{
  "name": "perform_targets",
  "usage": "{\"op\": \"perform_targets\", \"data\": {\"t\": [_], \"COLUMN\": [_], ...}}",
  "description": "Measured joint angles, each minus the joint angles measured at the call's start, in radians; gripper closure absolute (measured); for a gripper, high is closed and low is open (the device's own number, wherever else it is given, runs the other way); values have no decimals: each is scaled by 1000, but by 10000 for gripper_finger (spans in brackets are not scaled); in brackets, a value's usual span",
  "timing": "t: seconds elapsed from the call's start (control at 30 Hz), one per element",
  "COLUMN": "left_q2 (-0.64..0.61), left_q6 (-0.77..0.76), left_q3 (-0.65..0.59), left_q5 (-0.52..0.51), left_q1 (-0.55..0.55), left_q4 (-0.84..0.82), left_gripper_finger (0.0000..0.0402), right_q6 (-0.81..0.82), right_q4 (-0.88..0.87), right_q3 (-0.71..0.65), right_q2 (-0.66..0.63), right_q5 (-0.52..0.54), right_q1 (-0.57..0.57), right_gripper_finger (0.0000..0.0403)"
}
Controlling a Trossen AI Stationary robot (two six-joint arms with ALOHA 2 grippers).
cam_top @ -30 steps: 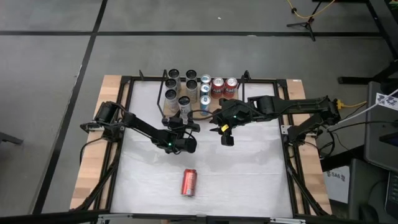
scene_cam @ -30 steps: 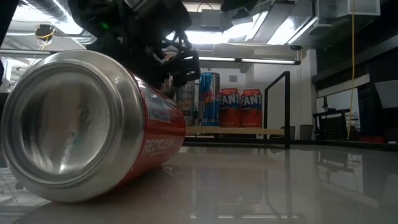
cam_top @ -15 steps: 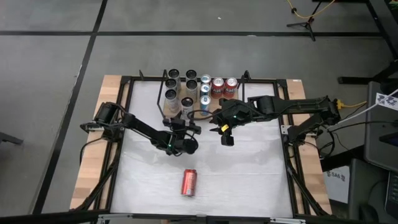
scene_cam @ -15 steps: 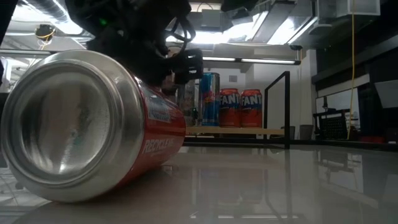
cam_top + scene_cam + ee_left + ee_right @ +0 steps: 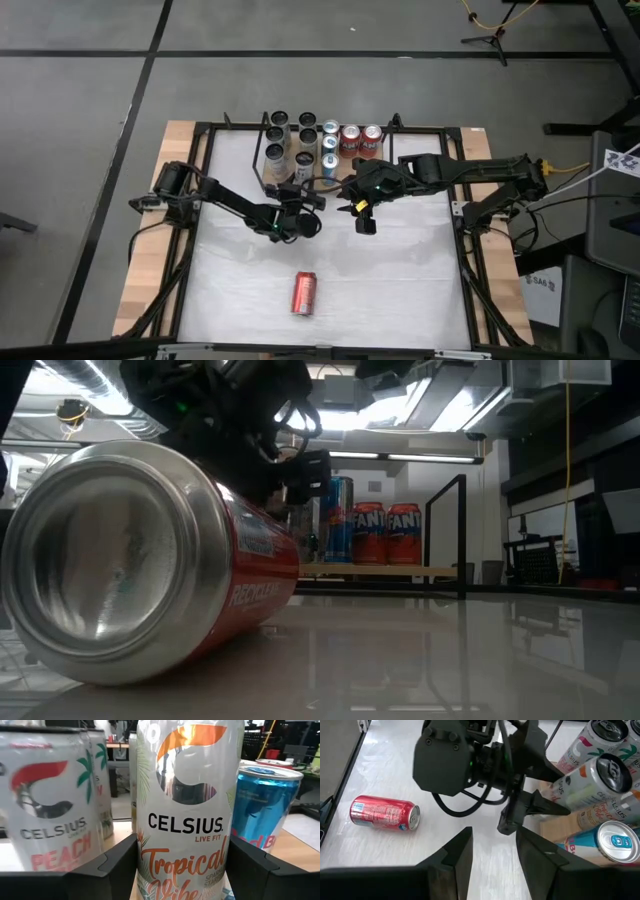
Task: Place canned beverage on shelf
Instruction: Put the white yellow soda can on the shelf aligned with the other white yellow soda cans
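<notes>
I am watching the tall white Celsius "Tropical Vibe" can (image 5: 186,810) standing upright on the small light-wood shelf with thin black rod uprights (image 5: 262,178), at the shelf's front edge, where the left gripper (image 5: 303,195) is clasping it: in the left wrist view its two dark fingers (image 5: 117,865) are sitting against both sides of the can, spread just to the can's width. Just beside that can, on the same board, a second white Celsius can with a peach label (image 5: 50,800) and a blue Red Bull can with a silver top (image 5: 262,805) are standing upright. From above I am seeing more dark-topped tall cans (image 5: 278,135) filling the board behind it, then two more slim blue cans (image 5: 331,129) and two red Fanta cans (image 5: 360,139) lined up along the back. The right gripper (image 5: 365,222) is hanging over the white tabletop (image 5: 400,270) just beside the shelf's front, its fingers (image 5: 457,852) showing only a narrow gap and holding nothing. Well apart from the shelf, nearer the table's front edge, a red aluminium can (image 5: 303,292) is lying on its side on the white surface, its silver base facing the low camera.
</notes>
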Motion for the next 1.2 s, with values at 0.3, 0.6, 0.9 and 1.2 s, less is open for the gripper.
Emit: {"op": "perform_targets", "data": {"t": [0.3, 0.6, 0.9, 1.2], "left_q2": [0, 27, 38, 38], "left_q6": [5, 7, 7, 6], "left_q3": [0, 0, 0, 0], "left_q5": [12, 51, 32, 83], "left_q1": [19, 40, 48, 87], "left_q4": [8, 37, 58, 100], "left_gripper_finger": [164, 164, 164, 163], "right_q6": [0, -25, -25, -25], "right_q4": [0, -1, -1, -1], "right_q3": [0, 0, 0, 0], "right_q2": [0, 0, 0, 0], "right_q5": [0, 0, 0, 0], "right_q1": [0, 0, 0, 0], "right_gripper_finger": [256, 256, 256, 256]}}
